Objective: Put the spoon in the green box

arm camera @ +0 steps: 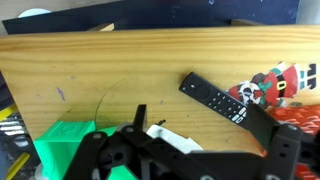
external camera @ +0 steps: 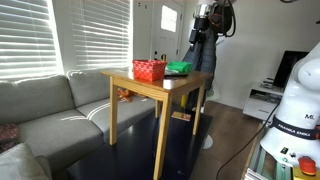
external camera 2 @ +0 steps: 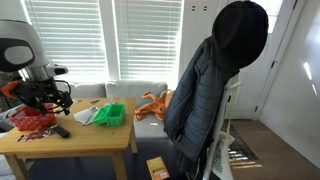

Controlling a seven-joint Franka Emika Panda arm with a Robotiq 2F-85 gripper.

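My pincer [arm camera: 205, 122] is released, fingers spread wide, above the tabletop [arm camera: 120, 60]. The green box [arm camera: 62, 145] sits beside it, with the remote [arm camera: 215, 100] nearby. Spoon: can't make it out.

Robot arm casing [external camera: 297, 104]: white lettering on a dark band of the white shell in an exterior view, reading about "FRANKA EMIKA"; it is small.
Remote control [arm camera: 222, 101]: button markings in the wrist view are too small to read.
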